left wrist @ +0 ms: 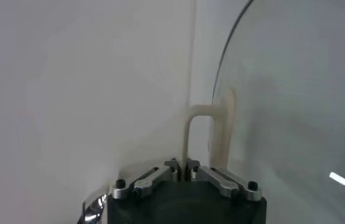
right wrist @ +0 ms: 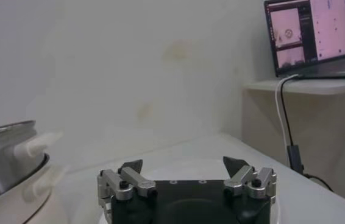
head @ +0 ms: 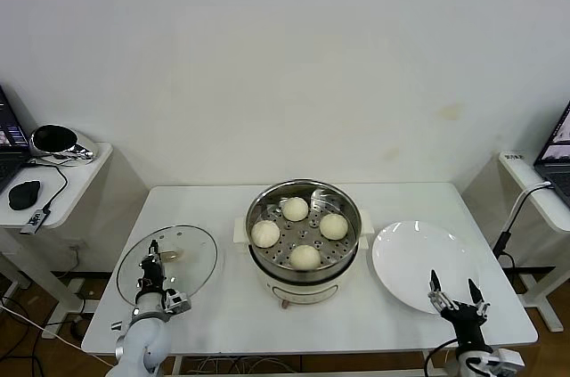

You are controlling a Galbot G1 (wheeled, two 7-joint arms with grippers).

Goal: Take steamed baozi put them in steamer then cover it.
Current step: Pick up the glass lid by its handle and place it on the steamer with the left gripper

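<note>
Glass lid lay flat on the tabletop left of the steamer, and the left claw pinched its cream handle. Four baozi sat in the steamer; the right claw hung spread over the plate.

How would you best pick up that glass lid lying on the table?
By the cream handle at the centre of the glass lid, coming in nearly level from the side: the lid lies flat, its rim gives little to pinch, and the handle stands up as a narrow bar. The left gripper is shut on it that way.
</note>
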